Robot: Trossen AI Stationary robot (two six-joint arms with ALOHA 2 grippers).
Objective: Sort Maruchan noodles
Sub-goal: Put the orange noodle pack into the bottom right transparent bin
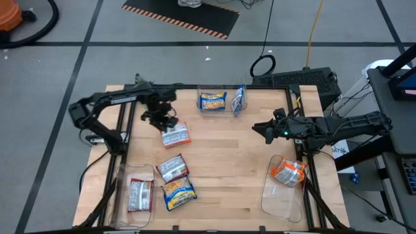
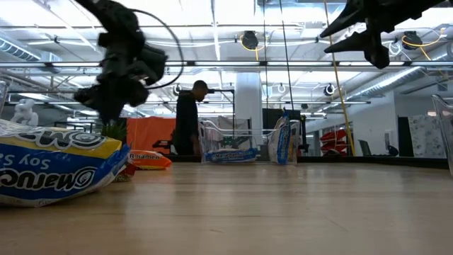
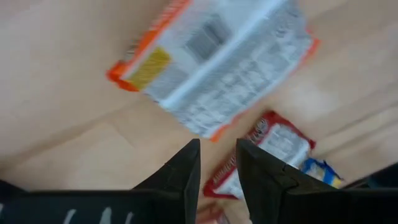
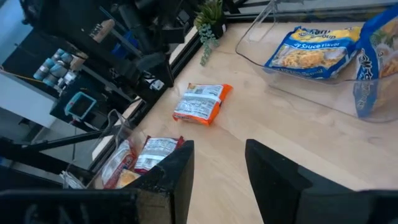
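Left gripper point(image 3: 217, 163) empty, fingers at a narrow gap, hovering just above the orange packet point(image 3: 217, 59) lying ahead of its tips; right gripper point(image 4: 217, 163) empty, moderately parted, well clear.

Two packets point(image 1: 221, 101) in far bin point(image 1: 220, 90).

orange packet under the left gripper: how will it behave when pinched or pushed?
The orange packet lies flat, back side up, so it probably won't roll or tip. Its glossy film wrapper likely slides on the wooden table if nudged. Probably light; the block inside may crack under a hard pinch.
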